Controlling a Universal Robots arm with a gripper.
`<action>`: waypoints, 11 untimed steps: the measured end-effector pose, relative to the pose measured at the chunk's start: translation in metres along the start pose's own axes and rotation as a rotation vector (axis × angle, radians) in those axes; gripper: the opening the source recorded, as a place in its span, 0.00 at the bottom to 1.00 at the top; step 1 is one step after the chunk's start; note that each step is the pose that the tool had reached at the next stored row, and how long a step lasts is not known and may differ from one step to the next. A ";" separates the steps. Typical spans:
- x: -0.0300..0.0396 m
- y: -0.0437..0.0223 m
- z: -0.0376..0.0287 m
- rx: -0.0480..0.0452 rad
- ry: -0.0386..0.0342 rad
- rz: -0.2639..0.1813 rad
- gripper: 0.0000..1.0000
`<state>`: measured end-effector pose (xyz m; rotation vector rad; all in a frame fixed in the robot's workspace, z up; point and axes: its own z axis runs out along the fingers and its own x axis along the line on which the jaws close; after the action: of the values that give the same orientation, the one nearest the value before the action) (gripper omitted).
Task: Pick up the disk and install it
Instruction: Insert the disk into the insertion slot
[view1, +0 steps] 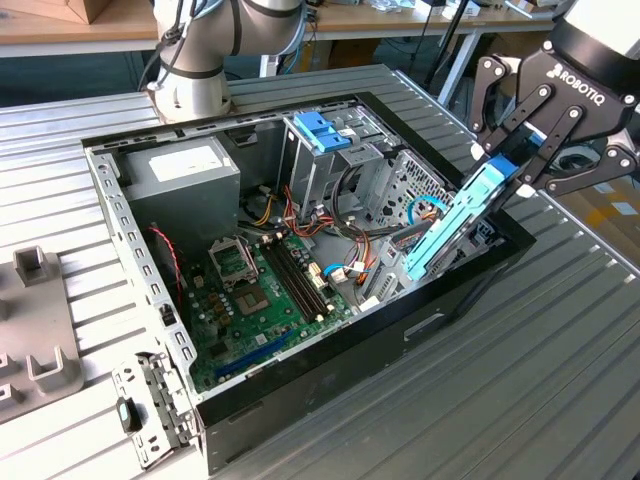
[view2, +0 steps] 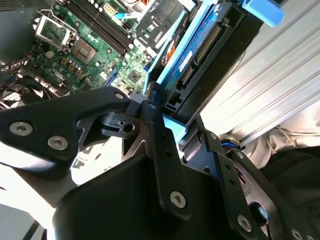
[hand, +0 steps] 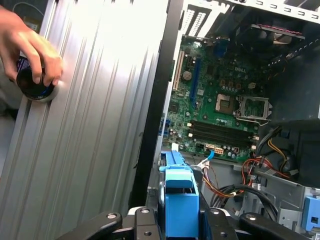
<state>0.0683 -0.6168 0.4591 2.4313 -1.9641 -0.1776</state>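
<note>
You've got the gripper (view1: 515, 165) clamped tight on the disk (view1: 452, 222), gripping the top end of its blue frame. Disk's tilted, w/ the lower end down inside the case (view1: 330, 365) at the exterior view's right, just beside the black side wall. The mobo (view1: 262, 300) lies on the case floor, apart from the disk. In the first wrist view, a hand (hand: 31, 50) is on the ribbed table (hand: 90, 130), fingers round a small dark round thing (hand: 32, 86).
</note>
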 end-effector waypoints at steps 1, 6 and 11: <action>-0.0010 -0.0010 0.0000 -0.0004 0.0017 -0.001 0.37; -0.0025 -0.0079 -0.0003 -0.0030 0.0097 -0.004 0.37; -0.0069 -0.0093 -0.0001 -0.0048 0.0122 -0.026 0.37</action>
<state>0.0759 -0.6081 0.4590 2.4502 -1.9254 -0.1673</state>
